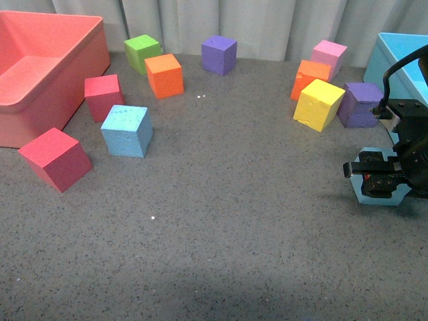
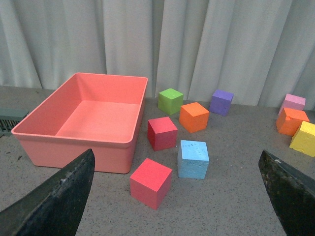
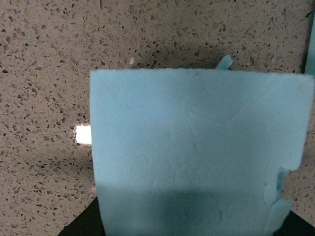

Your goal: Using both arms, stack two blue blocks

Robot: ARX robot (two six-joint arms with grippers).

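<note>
The step in hand is the grasp of the first blue block (image 1: 384, 196): the right end effector (image 1: 376, 175) sits around it on the desk (image 1: 234, 234), but whether it is clamped cannot be told. The left end effector (image 2: 175, 167) is wide apart, with the second blue block (image 2: 193, 158) just ahead. The next move probably calls for a firm squeeze and a lift.

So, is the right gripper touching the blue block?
Cannot tell. Front view shows the right gripper overlapping the blue block; right wrist view shows no clear contact.

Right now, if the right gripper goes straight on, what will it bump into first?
The blue block right under it. The right gripper points down at it, and the block fills the wrist view. I cannot tell if they touch.
</note>
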